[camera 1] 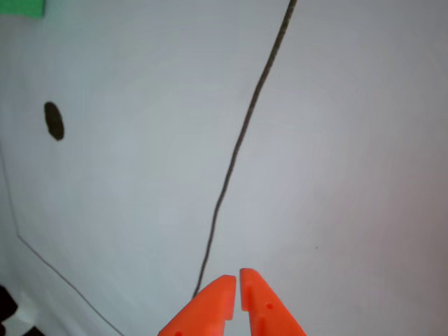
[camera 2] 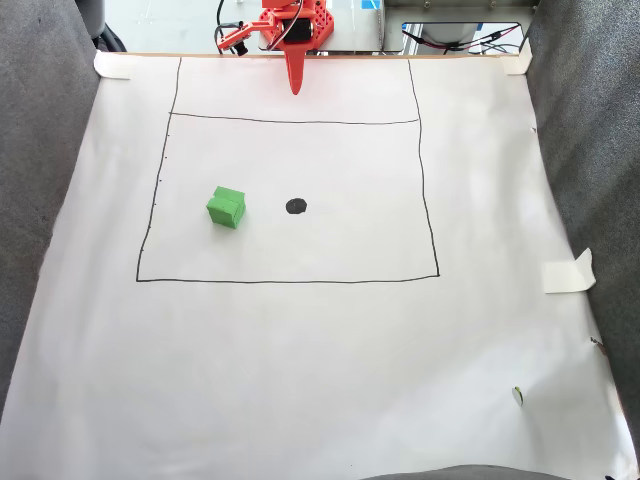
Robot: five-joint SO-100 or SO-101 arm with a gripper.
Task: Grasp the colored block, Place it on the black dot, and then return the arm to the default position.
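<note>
A bright green foam cube [camera 2: 227, 207] rests on white paper inside a drawn rectangle, left of the small black dot [camera 2: 296, 206] and apart from it. In the other view only the cube's corner [camera 1: 21, 8] shows at the top left, with the dot [camera 1: 54, 120] below it. My orange gripper [camera 2: 295, 90] sits at the far edge of the paper, pointing toward the rectangle, well away from both. Its two pointed jaws [camera 1: 234, 281] meet in a narrow V at the bottom of the other view, shut with nothing between them.
A thin drawn line [camera 1: 241, 140] runs diagonally past the gripper tips. The white paper sheet [camera 2: 320, 380] lies taped on grey fabric; a piece of tape [camera 2: 568, 272] sits at its right edge. Cables and electronics [camera 2: 450, 35] lie behind the arm's base.
</note>
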